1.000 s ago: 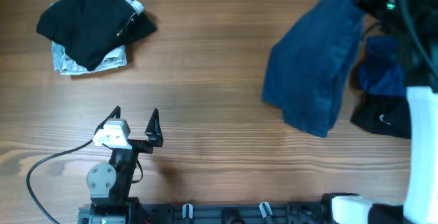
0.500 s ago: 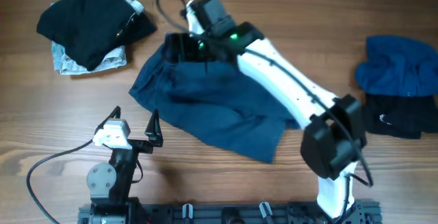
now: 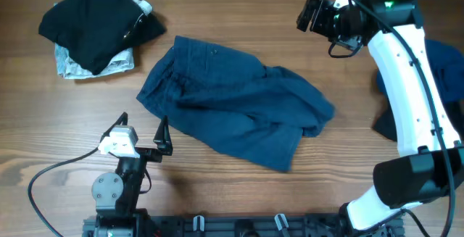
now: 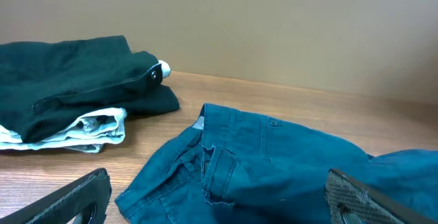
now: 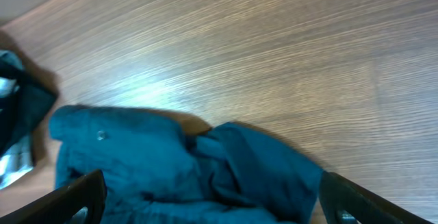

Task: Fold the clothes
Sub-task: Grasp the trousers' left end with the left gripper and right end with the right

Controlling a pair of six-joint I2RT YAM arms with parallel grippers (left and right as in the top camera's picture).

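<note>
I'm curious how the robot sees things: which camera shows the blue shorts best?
The overhead view: the whole shorts lie in frame, crumpled. The left wrist view shows much of them, cut off at the bottom and right edges. The right wrist view shows part of them, cut off at the bottom edge.

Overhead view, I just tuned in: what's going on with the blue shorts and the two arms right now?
The blue shorts lie crumpled and unfolded in the middle of the table. Neither arm is holding them. The right gripper is open above bare wood beyond their far right end. The left gripper sits open near the front edge, just short of them. A black garment rests on a light one at the far left.
</note>
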